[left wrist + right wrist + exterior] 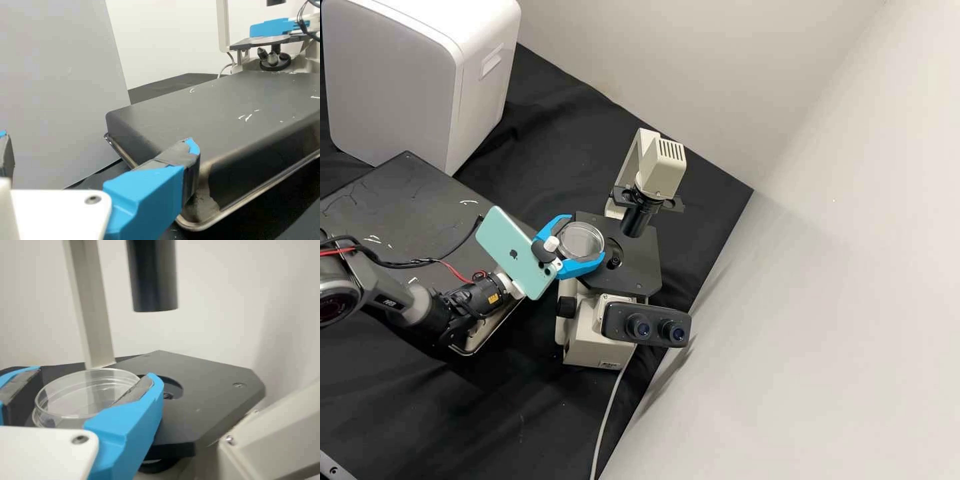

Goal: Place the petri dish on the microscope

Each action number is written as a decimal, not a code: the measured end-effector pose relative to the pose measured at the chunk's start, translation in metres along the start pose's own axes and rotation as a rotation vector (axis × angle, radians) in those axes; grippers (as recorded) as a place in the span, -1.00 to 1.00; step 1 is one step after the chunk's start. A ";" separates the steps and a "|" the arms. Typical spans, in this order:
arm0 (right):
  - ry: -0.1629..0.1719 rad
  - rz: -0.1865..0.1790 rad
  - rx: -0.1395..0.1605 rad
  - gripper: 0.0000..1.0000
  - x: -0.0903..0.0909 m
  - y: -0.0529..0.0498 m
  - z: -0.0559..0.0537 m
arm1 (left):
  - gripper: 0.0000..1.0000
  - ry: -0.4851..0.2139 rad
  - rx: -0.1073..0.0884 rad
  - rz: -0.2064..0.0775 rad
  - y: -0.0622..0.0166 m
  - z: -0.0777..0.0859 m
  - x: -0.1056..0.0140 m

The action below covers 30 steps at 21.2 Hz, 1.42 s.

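Clear plastic petri dish (85, 392) sits clamped between the right jaws' blue fingers (132, 407) over the edge of the microscope (593, 327) stage (210, 390), beside its round opening, while the left jaws gape wide, holding nothing, beside a dark tray (225, 125) on the desk (553, 147).

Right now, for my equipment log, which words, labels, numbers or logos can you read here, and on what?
None can be read as text.
Phone: a small dark logo on its back, no letters.
Microscope: print low on its base, too small to read.
Right arm: a small white mark, too blurred to read.
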 end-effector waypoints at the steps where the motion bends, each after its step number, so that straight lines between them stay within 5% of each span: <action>1: -0.005 0.004 -0.001 -1.00 0.001 0.002 0.001 | 1.00 0.000 0.000 0.000 0.0000 0.000 0.000; 14: -0.022 0.010 0.001 -1.00 0.039 -0.002 0.019 | 1.00 0.000 0.001 -0.001 -0.0002 0.000 0.000; 18: -0.034 0.020 -0.021 -1.00 0.050 -0.007 0.023 | 1.00 0.002 0.006 -0.010 -0.0019 0.000 0.001; 29: -0.032 0.026 -0.039 -1.00 0.051 -0.007 0.023 | 1.00 0.008 0.006 -0.009 -0.0017 -0.001 0.001; 30: -0.032 0.026 -0.039 1.00 0.051 -0.007 0.023 | 1.00 0.008 0.006 -0.009 -0.0017 -0.001 0.001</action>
